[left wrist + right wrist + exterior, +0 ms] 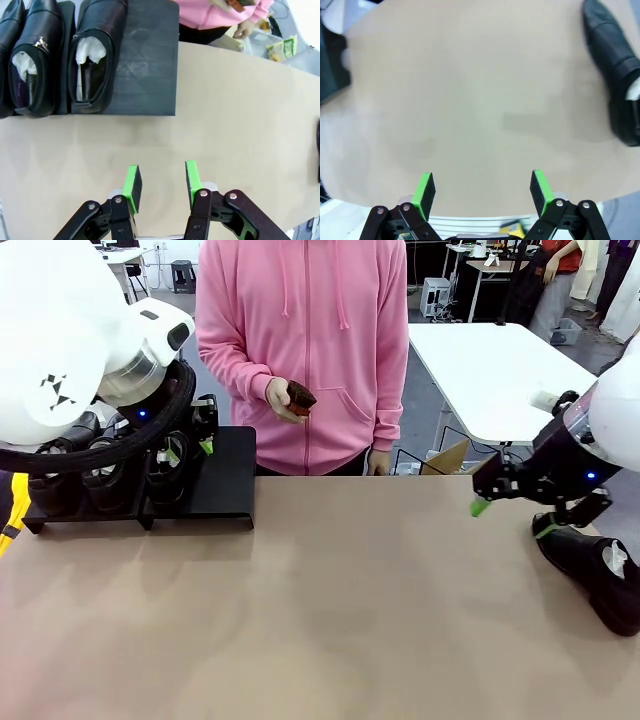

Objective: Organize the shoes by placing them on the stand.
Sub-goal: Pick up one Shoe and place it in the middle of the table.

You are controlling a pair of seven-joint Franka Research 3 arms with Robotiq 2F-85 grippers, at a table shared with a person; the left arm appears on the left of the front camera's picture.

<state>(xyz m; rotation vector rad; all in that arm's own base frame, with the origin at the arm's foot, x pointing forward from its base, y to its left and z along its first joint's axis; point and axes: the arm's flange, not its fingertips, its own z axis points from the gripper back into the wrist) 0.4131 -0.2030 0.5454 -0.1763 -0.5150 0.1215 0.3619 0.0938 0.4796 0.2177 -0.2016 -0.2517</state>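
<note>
Three glossy black shoes (95, 55) with pale insoles stand side by side on the left part of the matte-black stand (147, 60); its right section is bare. My left gripper (162, 181) hovers over the table in front of the stand, jaws partly apart with nothing between them. In the front view this gripper (190, 448) hangs just above the shoes (165, 475) on the stand (220, 490). Another shoe (600, 570) lies on the table at the far right. My right gripper (512, 518) is open beside its toe, apart from it. The right wrist view has the open right gripper (483, 190) and that shoe (617, 75).
A person in a pink hoodie stands at the far edge, holding a small brown brush (300, 397) in one hand. The brown tabletop (320, 610) stretches wide between the stand and the lone shoe. A white table (500, 370) stands behind on the right.
</note>
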